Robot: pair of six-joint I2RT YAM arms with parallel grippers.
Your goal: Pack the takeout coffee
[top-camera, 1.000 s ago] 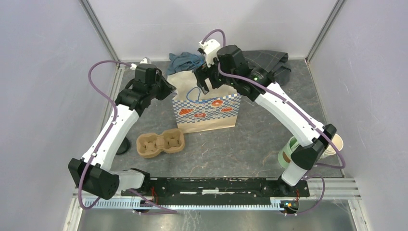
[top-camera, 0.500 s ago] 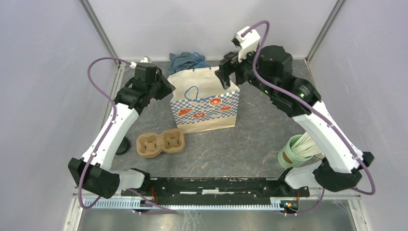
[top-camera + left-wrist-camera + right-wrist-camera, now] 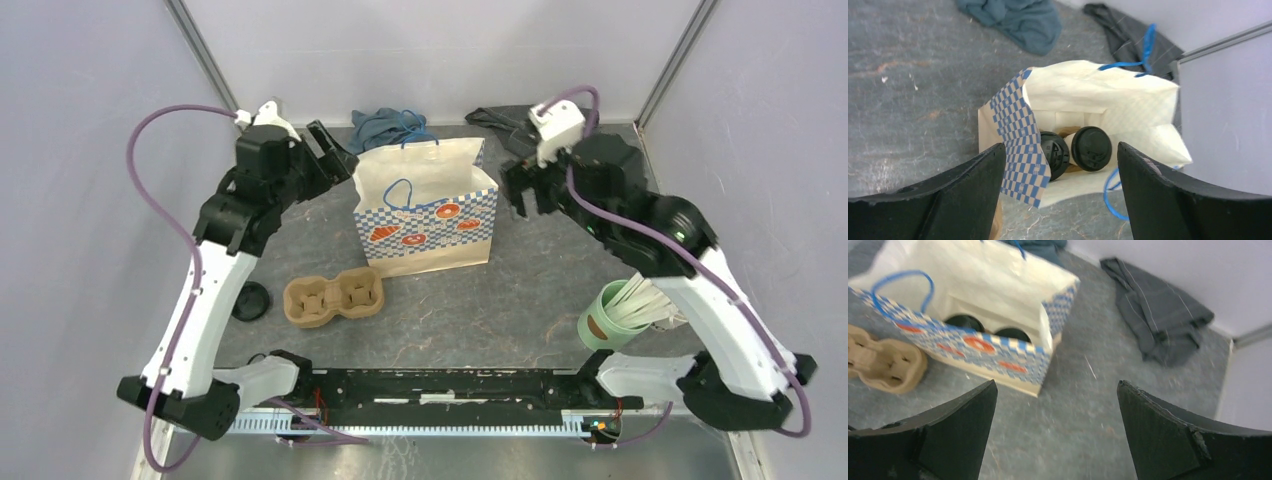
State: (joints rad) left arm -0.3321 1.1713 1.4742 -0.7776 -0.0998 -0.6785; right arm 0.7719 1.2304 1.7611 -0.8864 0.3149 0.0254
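Progress: I judge the packing all but done. Both lidded cups sit inside the bag, and what I have left is pulling the arms clear.
Table (image 3: pixel 540 290): grey, mottled like stone, matte and scuffed.
Paper bag (image 3: pixel 430 215): upright and gaping at the middle back. It is cream paper with a blue-check band, orange prints, thin blue cord handles and a creased rim.
Grey cloth (image 3: pixel 1158 315): limp, pinstriped, crumpled in the back right corner.
Blue cloth (image 3: pixel 1013 20): soft teal heap just behind the bag.
Left gripper (image 3: pixel 1061 150): spread wide just off the bag's left side, grasping nothing.
Right gripper (image 3: pixel 1057 385): spread wide off the bag's right side, grasping nothing.
Cup carrier (image 3: pixel 333 297): moulded tan pulp, rough, lying near the bag's front left corner.
Mint-green cup (image 3: pixel 605 315): smooth, holding white sticks, beside my right arm.
Takeout coffee (image 3: pixel 1091 148): on the bag's floor, with a round glossy black plastic lid; its wall is mostly hidden.
Second lidded cup (image 3: pixel 1054 154): just beside it, half hidden by the bag's wall.
Loose black lid (image 3: pixel 250 300): flat disc on the table's left.
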